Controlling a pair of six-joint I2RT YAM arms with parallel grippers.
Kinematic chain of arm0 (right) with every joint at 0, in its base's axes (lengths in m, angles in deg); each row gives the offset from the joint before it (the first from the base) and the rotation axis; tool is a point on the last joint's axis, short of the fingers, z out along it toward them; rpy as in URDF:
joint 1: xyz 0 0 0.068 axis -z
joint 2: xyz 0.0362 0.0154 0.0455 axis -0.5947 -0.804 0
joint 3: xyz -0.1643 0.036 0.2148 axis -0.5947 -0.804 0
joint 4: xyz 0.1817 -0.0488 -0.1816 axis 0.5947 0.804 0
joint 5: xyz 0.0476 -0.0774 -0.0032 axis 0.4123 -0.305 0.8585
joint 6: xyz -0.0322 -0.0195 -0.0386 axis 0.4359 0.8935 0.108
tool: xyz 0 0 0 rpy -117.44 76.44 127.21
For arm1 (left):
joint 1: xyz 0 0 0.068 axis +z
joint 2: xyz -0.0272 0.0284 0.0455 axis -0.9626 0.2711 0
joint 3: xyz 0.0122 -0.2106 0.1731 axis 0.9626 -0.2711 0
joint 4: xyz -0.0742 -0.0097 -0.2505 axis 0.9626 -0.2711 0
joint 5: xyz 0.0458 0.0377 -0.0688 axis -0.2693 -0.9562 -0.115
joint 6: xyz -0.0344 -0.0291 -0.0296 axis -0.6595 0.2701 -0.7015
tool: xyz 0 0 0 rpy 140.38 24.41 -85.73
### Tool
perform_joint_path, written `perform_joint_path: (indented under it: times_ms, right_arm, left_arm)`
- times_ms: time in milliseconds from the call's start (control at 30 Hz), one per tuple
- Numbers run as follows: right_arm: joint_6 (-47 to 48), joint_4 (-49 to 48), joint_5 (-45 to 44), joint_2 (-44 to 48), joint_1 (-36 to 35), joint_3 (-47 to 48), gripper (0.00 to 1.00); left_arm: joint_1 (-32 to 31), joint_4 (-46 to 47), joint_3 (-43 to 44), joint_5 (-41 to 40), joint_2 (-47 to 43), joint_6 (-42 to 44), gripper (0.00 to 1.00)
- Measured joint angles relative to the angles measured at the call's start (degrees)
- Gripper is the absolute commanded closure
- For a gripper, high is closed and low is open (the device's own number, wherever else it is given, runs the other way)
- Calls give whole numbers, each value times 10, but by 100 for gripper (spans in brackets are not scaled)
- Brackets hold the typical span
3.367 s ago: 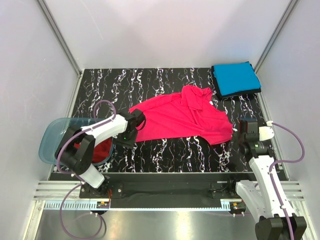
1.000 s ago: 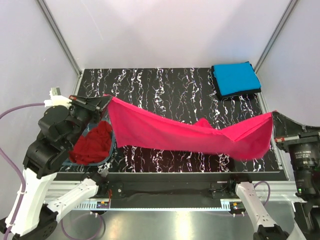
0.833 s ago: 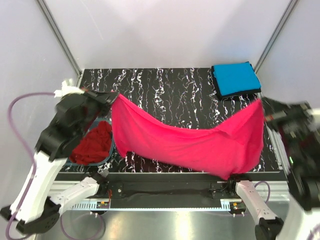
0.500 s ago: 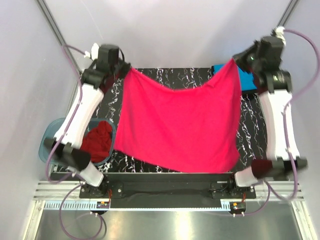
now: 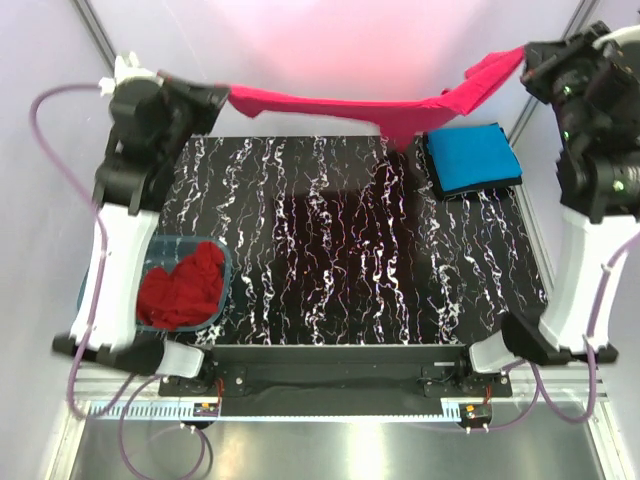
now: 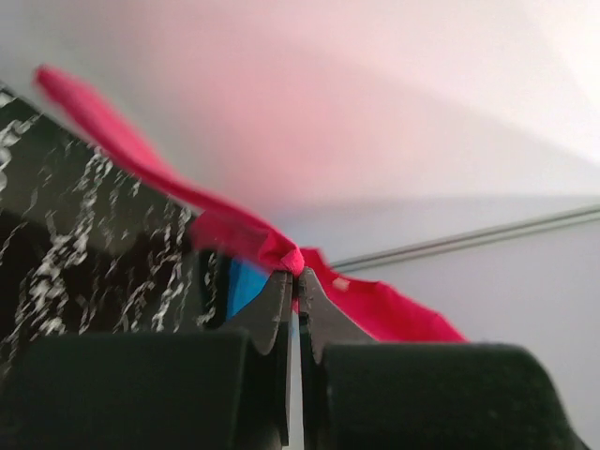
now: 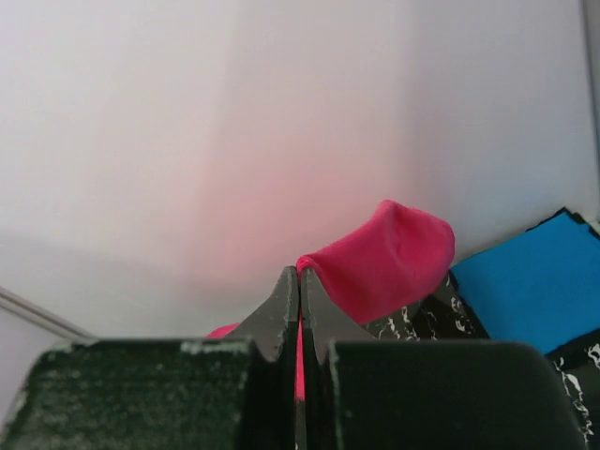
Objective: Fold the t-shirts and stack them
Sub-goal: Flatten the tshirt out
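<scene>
Now pink shirt [image 5: 330,100] is strung betw both claws, up over worktop's [image 5: 330,250] far edge, long axis L-R along that edge. Left claw [image 5: 222,95] clamped tight on one end, right claw [image 5: 525,62] pinching the other, so neither arm's nearer. Prob next: lay it flat, clear of blue shirt [image 5: 472,158] at far right corner.

Translucent blue-grey tub [image 5: 200,243] at near-left edge of black, white-veined table [image 5: 330,250]; white walls [image 5: 330,30]
</scene>
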Motion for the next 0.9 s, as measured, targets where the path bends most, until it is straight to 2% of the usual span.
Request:
perform_joint_path:
  times_ms: [133,233,400,533,667,900]
  right_arm:
    - [2,-8,-20,94,0,-146,100]
    - [-5,-28,-29,167,0,-312,100]
    - [-30,-36,-34,261,0,-606,100]
    - [-68,-10,-34,343,0,-783,100]
    - [-122,44,-40,422,0,-862,100]
    - [-189,105,-82,464,0,-900,100]
  left_arm:
    - [0,42,-186,2,-120,6,100]
    - [1,73,-328,11,-169,7,100]
    - [0,83,-553,26,-181,14,100]
    - [0,81,-676,33,-216,26,100]
    - [0,85,-760,35,-274,28,100]
    - [0,88,-841,35,-289,33,100]
